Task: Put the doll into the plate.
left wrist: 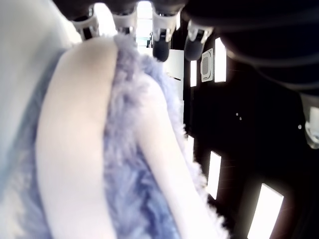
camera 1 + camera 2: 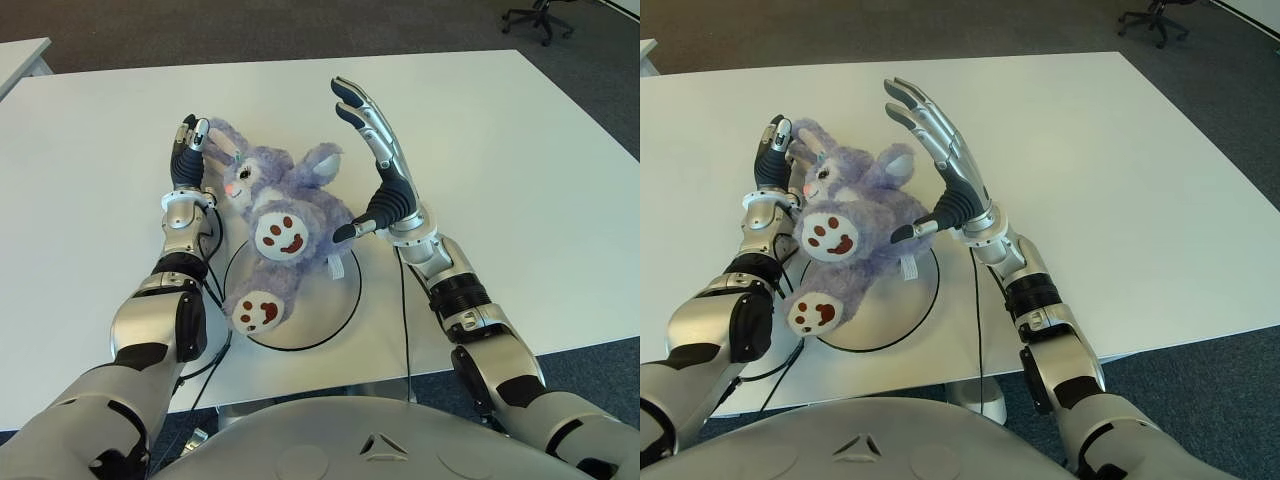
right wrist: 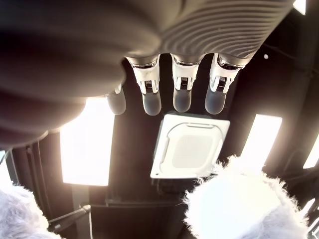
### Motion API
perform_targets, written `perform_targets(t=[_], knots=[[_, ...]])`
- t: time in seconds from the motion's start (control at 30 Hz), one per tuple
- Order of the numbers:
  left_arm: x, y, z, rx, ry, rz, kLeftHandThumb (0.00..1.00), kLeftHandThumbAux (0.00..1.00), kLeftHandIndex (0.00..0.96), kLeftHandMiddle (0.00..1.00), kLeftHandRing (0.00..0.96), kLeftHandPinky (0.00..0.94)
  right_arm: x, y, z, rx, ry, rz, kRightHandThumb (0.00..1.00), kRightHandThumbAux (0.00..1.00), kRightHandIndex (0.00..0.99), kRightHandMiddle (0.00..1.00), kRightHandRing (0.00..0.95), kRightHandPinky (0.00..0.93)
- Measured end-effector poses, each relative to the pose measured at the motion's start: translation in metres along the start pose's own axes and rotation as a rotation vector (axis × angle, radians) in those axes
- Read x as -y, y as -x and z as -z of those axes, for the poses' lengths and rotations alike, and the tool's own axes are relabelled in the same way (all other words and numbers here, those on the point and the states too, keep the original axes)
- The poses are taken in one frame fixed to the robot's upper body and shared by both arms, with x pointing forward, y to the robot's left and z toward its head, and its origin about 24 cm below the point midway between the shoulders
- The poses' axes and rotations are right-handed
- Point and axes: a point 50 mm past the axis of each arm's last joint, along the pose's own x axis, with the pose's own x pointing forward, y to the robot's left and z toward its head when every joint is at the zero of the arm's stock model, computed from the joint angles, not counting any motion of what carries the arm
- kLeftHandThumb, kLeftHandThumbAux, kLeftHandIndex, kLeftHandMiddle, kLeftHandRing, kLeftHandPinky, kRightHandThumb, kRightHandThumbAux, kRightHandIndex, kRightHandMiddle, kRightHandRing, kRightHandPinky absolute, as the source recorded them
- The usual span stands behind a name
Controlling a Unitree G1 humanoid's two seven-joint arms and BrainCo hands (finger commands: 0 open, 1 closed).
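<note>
Doll [image 2: 280, 215]: a purple plush rabbit with white foot soles marked in dark red, lying on its back, feet toward the robot and head and ears away from it.
Plate [image 2: 340, 300]: a flat white round plate with a dark rim, near the table's front edge; the doll's lower body and legs lie over its far and left part, while the head and ears reach beyond the rim onto the table.
Left hand [image 2: 188, 150]: at the doll's left side by the head, fingers [image 1: 160, 47] open against one long ear; the left wrist view shows the ear's pale lining and purple fur filling the picture just beneath the fingertips. The hand is not closed on that ear, though the contact itself is partly hidden by fur.
Right hand [image 2: 375, 150]: on the doll's right side, raised with the palm facing the toy, fingers [image 3: 182, 97] stretched out straight and apart, holding nothing; only the thumb reaches in near the doll's flank.
Doll relative to hands: lying between the two, touching the left, just beside the right.
Table [image 2: 500, 150]: white, bare on the right half.
Cables [image 2: 212, 290]: thin black leads run along the left forearm beside the plate.
Office chair [image 2: 540, 18]: on the dark carpet beyond the table's far right corner.
</note>
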Motion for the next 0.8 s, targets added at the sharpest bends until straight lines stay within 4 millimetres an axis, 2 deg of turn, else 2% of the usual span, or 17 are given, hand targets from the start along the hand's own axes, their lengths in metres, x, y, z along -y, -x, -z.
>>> perform_targets(t=[0.47,0.8], knots=[[0.0,0.0,0.0,0.008,0.004,0.014,0.0,0.346,0.0,0.091,0.053,0.0,0.009,-0.007,0.003,-0.013,-0.031,0.001,0.068,0.319,0.0,0.0,0.0,0.0],[0.0,0.0,0.0,0.008,0.002,0.02,0.0,0.361,0.0,0.098,0.057,0.0,0.022,-0.016,0.012,-0.031,-0.029,0.036,0.032,0.325,0.0,0.0,0.0,0.0]])
